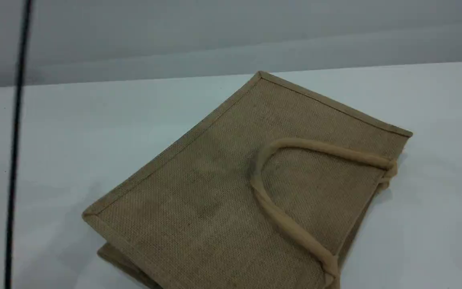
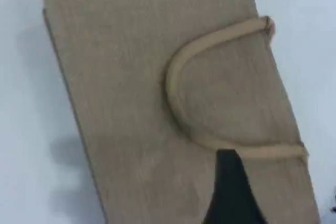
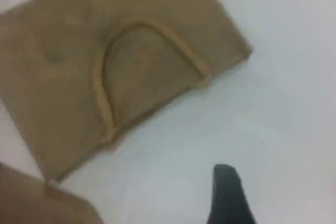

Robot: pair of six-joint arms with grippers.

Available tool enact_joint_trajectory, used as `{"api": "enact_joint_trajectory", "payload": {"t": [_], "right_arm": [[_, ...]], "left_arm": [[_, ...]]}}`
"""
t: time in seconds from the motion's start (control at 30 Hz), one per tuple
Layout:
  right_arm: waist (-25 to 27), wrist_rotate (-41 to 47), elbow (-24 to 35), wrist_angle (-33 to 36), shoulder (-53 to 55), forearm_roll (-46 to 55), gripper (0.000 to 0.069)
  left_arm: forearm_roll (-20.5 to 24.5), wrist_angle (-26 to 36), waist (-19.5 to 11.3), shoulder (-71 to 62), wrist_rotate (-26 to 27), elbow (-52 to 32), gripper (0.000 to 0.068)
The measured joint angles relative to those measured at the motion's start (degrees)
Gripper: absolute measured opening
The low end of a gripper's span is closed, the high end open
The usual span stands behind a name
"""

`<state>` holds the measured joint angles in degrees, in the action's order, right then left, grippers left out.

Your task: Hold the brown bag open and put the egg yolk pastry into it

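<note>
- While it lies flat on the white tabletop (image 1: 74, 132), the brown bag (image 1: 215, 192) shows one broad panel of tan, coarse-woven jute with its edges bound in a slightly lighter strip.
- One pale beige rope handle (image 1: 257, 176) lies folded back on that upper panel in a U. Both its ends are fixed at the mouth edge.
- In the scene view the bag fills the centre and right and runs off the bottom edge. At its near-left corner a folded lower layer shows under the top panel.
- Its long axis slants from the near left to the far middle. The mouth edge faces right and towards the camera, and the closed base faces left and away.
- Only one dark fingertip of the left hand (image 2: 231, 187) shows, over the bag with its tip at the handle's nearer stretch. I cannot tell whether this hand is spread or closed, or whether it touches.
- The right hand (image 3: 227, 192) hangs over bare tabletop, apart from the bag's mouth edge, with fingers spread and holding nothing.
</note>
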<state>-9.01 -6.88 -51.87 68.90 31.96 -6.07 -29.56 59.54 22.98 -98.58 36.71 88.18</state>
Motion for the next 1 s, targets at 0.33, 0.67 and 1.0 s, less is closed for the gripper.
{"api": "enact_joint_trajectory", "payload": {"t": [0.33,0.67,1.0], "right_arm": [[0.0,0.48,9.77,-4.39,-18.05,0.28,0.0388],[0.0,3.29,22.94,-7.73,-26.31,0.57,0.0388],[0.0,5.18,22.9,-7.94,-26.26,1.55,0.0388]], "left_arm": [[2.06,5.48,1.81,8.15,-1.51,-0.07,0.0409],[5.08,8.54,3.03,10.48,-7.33,-0.07,0.0405],[6.01,10.39,2.97,10.77,-9.06,-0.07,0.0385]]}}
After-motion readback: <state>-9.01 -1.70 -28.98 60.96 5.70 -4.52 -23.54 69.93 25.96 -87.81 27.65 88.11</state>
